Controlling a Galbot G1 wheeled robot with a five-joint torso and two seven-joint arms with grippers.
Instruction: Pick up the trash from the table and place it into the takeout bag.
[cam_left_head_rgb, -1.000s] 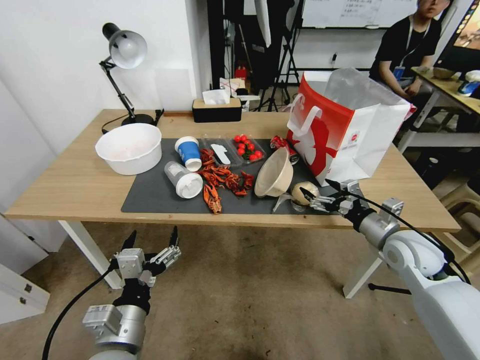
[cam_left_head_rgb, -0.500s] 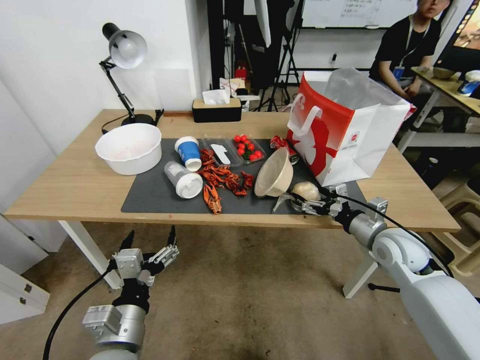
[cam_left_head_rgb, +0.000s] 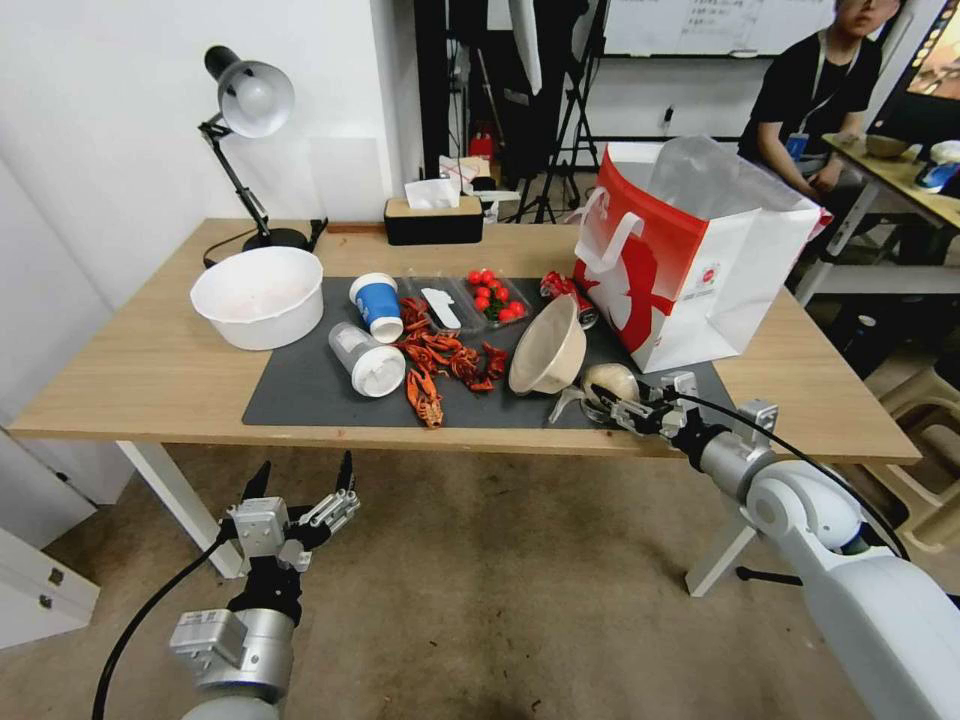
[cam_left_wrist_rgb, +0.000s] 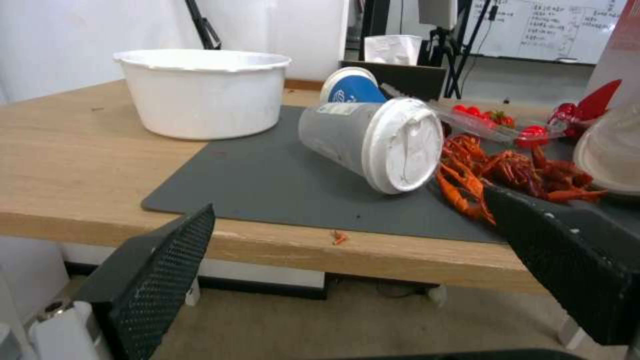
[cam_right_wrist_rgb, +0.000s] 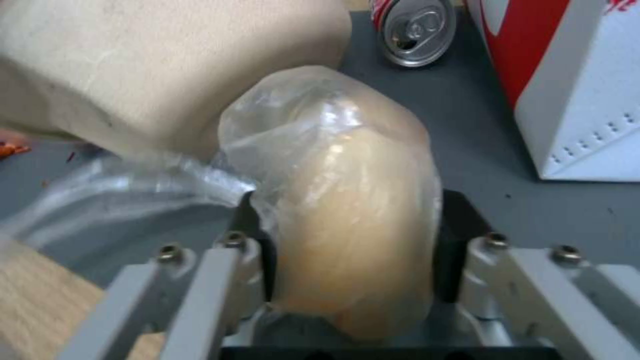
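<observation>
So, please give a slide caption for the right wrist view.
Right gripper shut on wrapped beige lump, beside red can.

We've got a wide light-wood desk on white legs, with a big dark grey mat laid across the middle. Straight on the wood: a white tub overlapping the mat's left edge, a black desk lamp at the back left, a black tissue box at the back, and the red-and-white takeout bag standing partly on the mat's right end. On the mat there's a blue-and-white paper cup, a clear plastic cup tipped on its side, scattered crayfish shells, a tray of cherry tomatoes, a beige paper bowl tilted on edge, a red drink can and a wrapped beige lump.
</observation>
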